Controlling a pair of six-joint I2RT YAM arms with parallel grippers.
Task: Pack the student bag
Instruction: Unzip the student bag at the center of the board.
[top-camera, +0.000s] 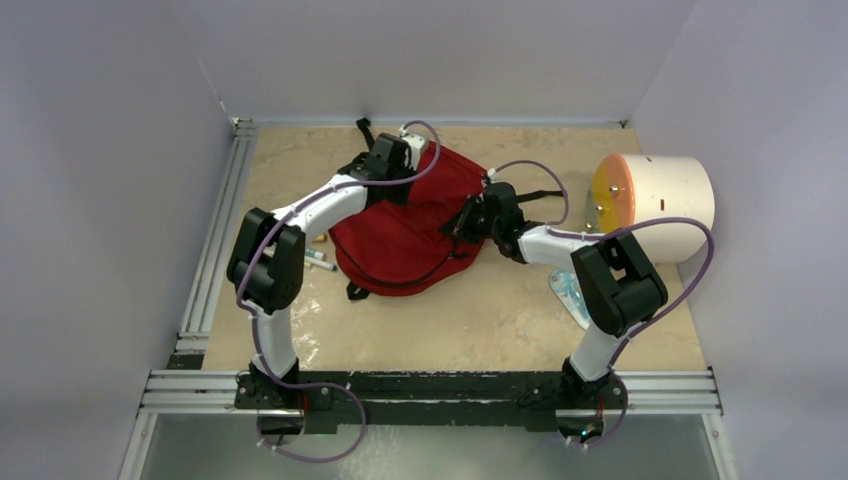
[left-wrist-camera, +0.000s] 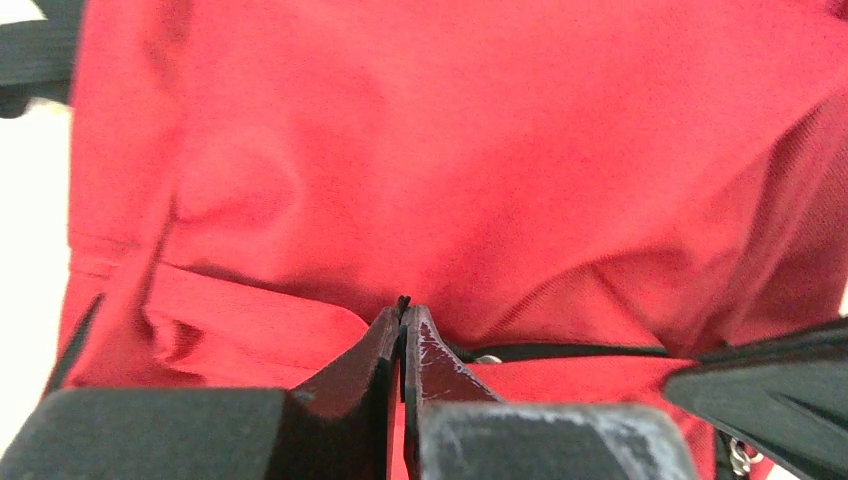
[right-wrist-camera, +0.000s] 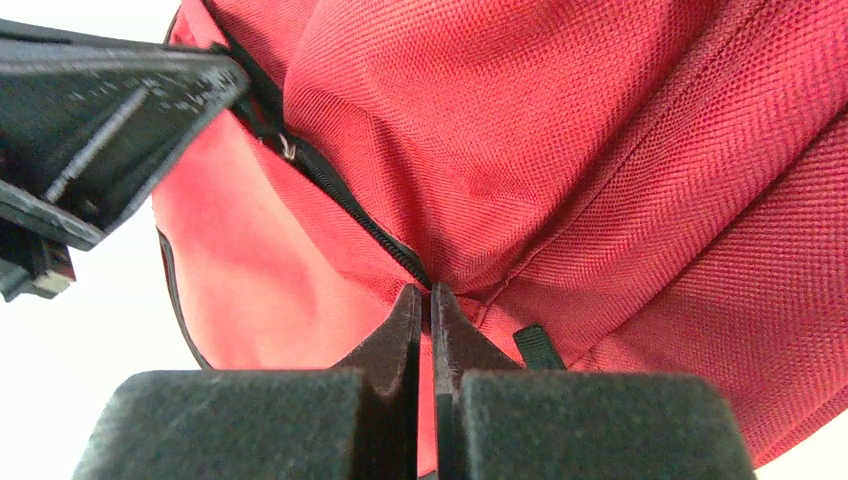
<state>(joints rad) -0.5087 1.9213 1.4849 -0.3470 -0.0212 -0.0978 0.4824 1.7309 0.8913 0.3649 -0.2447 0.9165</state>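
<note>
The student bag (top-camera: 410, 240), dark red with black straps, lies flat in the middle of the table. My left gripper (top-camera: 398, 182) is at its far side, and its jaws are shut on a small black tab of the bag (left-wrist-camera: 403, 300) beside the black zipper line (left-wrist-camera: 560, 351). My right gripper (top-camera: 464, 222) is at the bag's right side. Its jaws (right-wrist-camera: 423, 292) are shut on the red fabric where the black zipper (right-wrist-camera: 340, 205) runs into the fingertips. Red cloth of the bag (right-wrist-camera: 600, 150) fills the right wrist view.
A cream cylinder with an orange-yellow face (top-camera: 655, 205) lies at the far right. Pens (top-camera: 320, 262) lie by the bag's left edge. A pale blue packet (top-camera: 570, 295) sits under the right arm. White walls and a metal rail (top-camera: 215, 240) enclose the table.
</note>
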